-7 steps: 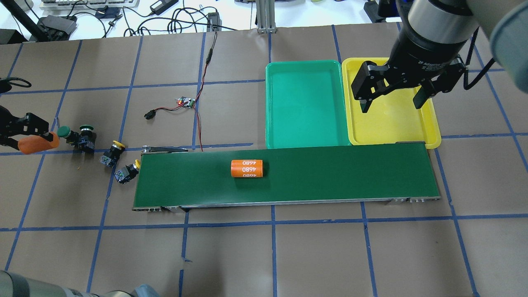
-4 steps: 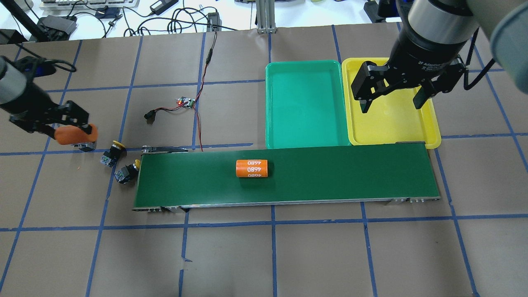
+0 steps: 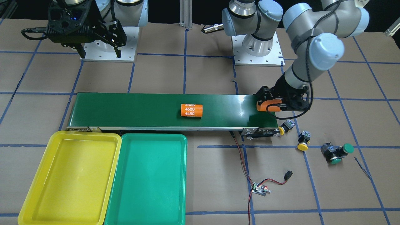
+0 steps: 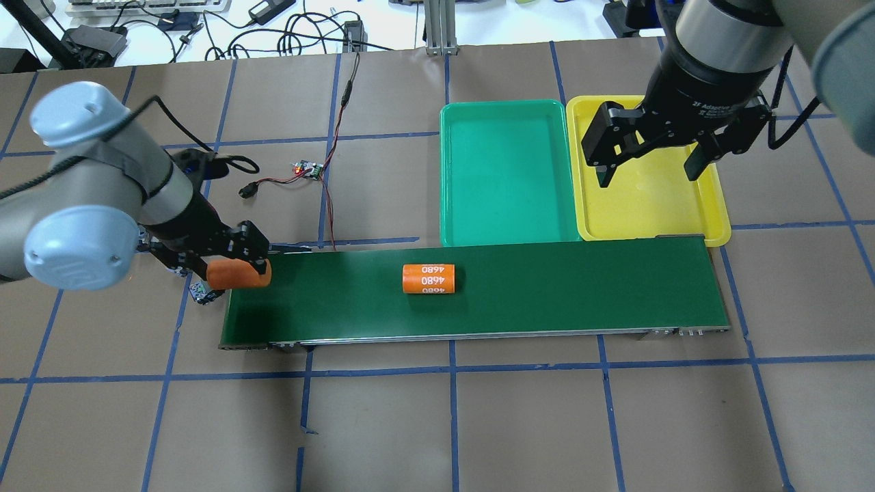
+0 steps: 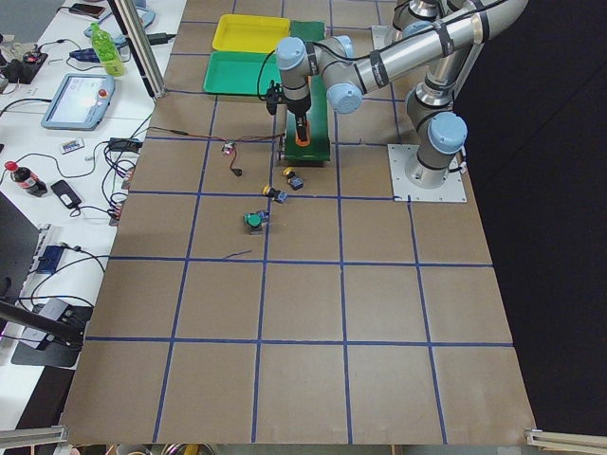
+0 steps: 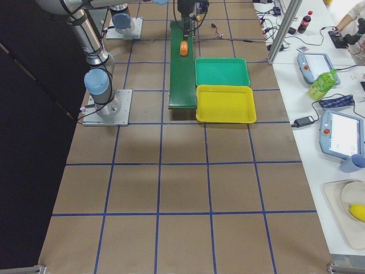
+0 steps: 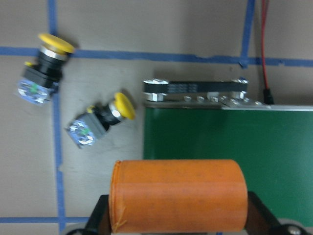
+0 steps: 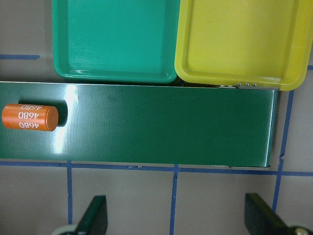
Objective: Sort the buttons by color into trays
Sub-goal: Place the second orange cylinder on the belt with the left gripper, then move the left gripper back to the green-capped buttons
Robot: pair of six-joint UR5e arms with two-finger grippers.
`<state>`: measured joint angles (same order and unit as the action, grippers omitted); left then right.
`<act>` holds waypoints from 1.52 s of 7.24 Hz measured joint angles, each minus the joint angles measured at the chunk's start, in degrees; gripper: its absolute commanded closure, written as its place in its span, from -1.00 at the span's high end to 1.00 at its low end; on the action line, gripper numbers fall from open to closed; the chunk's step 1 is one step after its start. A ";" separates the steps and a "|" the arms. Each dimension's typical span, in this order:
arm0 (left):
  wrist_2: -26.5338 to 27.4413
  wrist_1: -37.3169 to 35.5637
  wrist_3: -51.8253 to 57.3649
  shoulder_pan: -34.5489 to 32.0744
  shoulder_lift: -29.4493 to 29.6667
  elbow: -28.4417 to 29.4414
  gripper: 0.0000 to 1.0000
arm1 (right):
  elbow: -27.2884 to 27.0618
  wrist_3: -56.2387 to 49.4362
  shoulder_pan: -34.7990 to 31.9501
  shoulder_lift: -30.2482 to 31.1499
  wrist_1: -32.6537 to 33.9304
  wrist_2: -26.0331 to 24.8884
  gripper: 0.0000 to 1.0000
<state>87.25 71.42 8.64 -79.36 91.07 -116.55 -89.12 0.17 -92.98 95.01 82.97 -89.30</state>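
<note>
Buttons: all four lie on the surface past the conveyor belt's (image 4: 547, 294) end, none sorted. Two yellow buttons (image 7: 100, 120) sit just beside the left fingers (image 7: 257, 213), one nearly at the belt's roller. Two green buttons (image 3: 336, 153) lie close together farther out from those fingers.

Trays: yellow tray (image 3: 68, 175) and green tray (image 3: 150, 178) stand side by side against the belt's other end, well apart from the left fingers and below the right fingers (image 8: 94, 218). Both trays hold nothing.

Left fingers are clamped on an unmarked orange cylinder (image 7: 178, 196), held over the belt's near end. Right fingers hang wide apart, gripping nothing.

A second orange cylinder marked 4680 (image 4: 429, 279) lies on the belt about midway between the two sets of fingers.

Judgement: sorting proper has not begun, zero of four placed. The left arm's load is not a button, so all four picks and placements are left.
</note>
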 measured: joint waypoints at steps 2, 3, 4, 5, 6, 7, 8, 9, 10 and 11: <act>-0.14 -1.87 -1.70 -0.87 -0.29 -2.68 1.00 | 0.00 0.05 -0.06 0.00 0.02 0.00 1.00; -0.19 -2.07 -1.89 -0.93 -0.36 -2.98 1.00 | 0.00 0.09 -0.20 0.00 0.04 0.00 1.00; -0.25 -2.13 -1.97 -0.98 -0.43 -2.97 1.00 | 0.00 0.10 -0.29 0.02 0.02 0.00 1.00; -0.29 -2.18 -1.97 -1.02 -0.56 -2.83 1.00 | 0.00 0.14 -0.38 -0.01 0.03 0.04 1.00; -0.12 -1.99 -1.97 -1.04 -0.88 -1.72 1.00 | -0.02 0.23 -0.44 0.00 0.04 0.22 1.00; 0.23 -0.47 -1.92 -0.81 -1.25 1.44 1.00 | -0.19 0.24 -0.49 0.09 0.02 0.43 1.00; 0.49 2.41 -1.37 0.20 -1.11 6.40 1.00 | -0.56 0.21 -0.49 0.06 0.14 0.46 1.00; 0.83 4.66 0.07 2.65 -0.02 11.48 1.00 | -0.93 0.37 -0.36 -0.05 0.43 0.45 1.00; 1.20 5.17 2.96 6.12 1.66 14.55 1.00 | -1.10 0.59 -0.09 -0.07 0.47 0.36 1.00; 1.45 3.61 7.77 10.34 3.81 15.95 1.00 | -1.17 0.69 0.03 -0.07 0.40 0.25 1.00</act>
<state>88.70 75.03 16.41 -69.02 94.88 -100.60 -90.30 0.87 -92.95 94.94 83.37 -89.05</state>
